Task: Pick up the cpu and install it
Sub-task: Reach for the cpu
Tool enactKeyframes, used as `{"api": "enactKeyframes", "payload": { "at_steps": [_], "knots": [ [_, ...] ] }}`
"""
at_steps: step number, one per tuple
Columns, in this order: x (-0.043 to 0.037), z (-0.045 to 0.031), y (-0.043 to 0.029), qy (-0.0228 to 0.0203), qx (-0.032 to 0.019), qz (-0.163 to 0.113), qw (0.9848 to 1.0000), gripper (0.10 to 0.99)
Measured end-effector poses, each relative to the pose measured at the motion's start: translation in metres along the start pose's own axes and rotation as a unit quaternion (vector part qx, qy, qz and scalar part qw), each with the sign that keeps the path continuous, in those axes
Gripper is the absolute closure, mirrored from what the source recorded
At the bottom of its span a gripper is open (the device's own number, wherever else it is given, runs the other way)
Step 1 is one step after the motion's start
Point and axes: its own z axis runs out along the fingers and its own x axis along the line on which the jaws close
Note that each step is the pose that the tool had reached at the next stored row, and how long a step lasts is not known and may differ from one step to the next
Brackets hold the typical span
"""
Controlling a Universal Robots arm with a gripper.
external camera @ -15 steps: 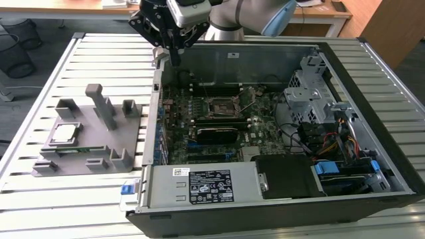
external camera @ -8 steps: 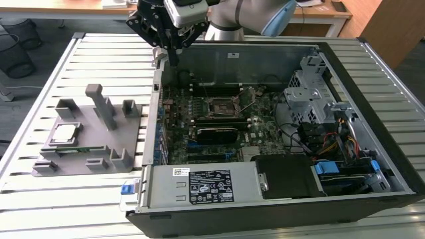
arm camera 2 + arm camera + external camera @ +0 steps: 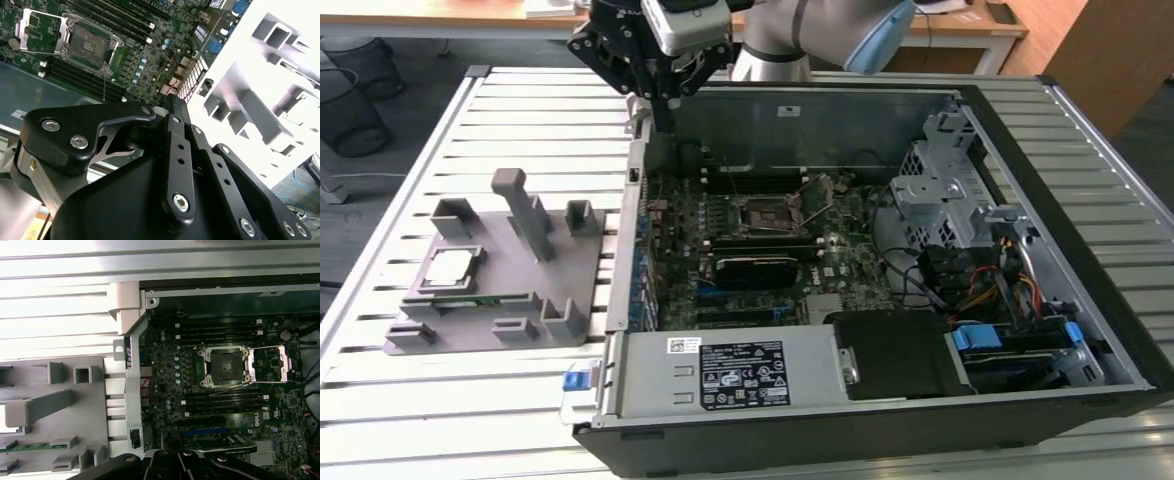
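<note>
Exterior view, nearest first: computer case (image 3: 881, 445) lies open on the slatted table (image 3: 520, 110), power supply (image 3: 720, 372) against its near wall

>> where's the cpu (image 3: 454, 267)?

outside the case, towards the exterior view's left. sits flat in a square pocket of the grey fixture (image 3: 531, 222), silver top up. green memory stick (image 3: 454, 303) lies just beside it on the near side

>> socket ready?

looks it. socket (image 3: 767, 212) is mid-board and empty. in the first wrist view its metal frame (image 3: 270, 362) is swung open to one side

>> gripper?

furthest back. gripper (image 3: 664, 115) hangs over the case's far corner, well apart from the cpu. fingers drawn together, nothing between them. second wrist view agrees

>> so nothing picked up yet

right, cpu looks untouched in its pocket

>> how will it handle?

my guess: light, thin, stiff. the metal lid is smooth, so probably slippery under the pads. I'd expect the underside contacts to be fragile, the socket's too. I'd take it by two opposite edges across the darker rim and keep it level, never by the faces. can't tell how much room the pocket walls leave around it
</note>
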Motion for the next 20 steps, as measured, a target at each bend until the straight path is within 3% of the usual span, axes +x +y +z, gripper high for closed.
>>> {"api": "enactKeyframes", "payload": {
  "at_steps": [20],
  "knots": [
    [0.0139, 0.0001, -0.0011, 0.0, 0.0, 0.0, 1.0, 0.98]
  ]
}}
